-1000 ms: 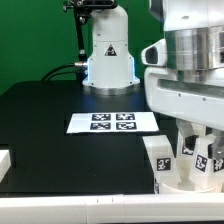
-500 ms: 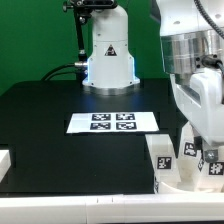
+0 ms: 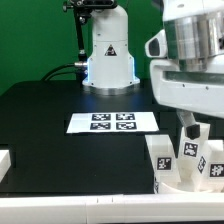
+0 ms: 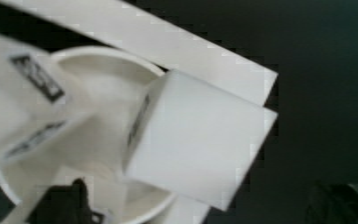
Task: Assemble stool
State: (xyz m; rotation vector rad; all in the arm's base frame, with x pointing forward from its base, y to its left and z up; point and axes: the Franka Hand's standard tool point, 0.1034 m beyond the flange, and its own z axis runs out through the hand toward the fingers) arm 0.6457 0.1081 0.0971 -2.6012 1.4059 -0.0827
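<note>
The gripper (image 3: 193, 128) hangs above the white plastic stool (image 3: 188, 165) on the black tabletop (image 3: 60, 115); its jaws are released.

No words, brand names or numbers can be read anywhere. The only signs are a triangular warning label on the robot arm base behind the board and black-and-white square tags: four printed in a two-by-two block on the marker board (image 3: 113, 122) lying on the bench (image 3: 60, 140), and single tags on the stool legs (image 3: 190, 152) in the exterior view's lower right. The wrist view shows several such tags on the legs (image 4: 43, 80), blurred beyond reading.
</note>
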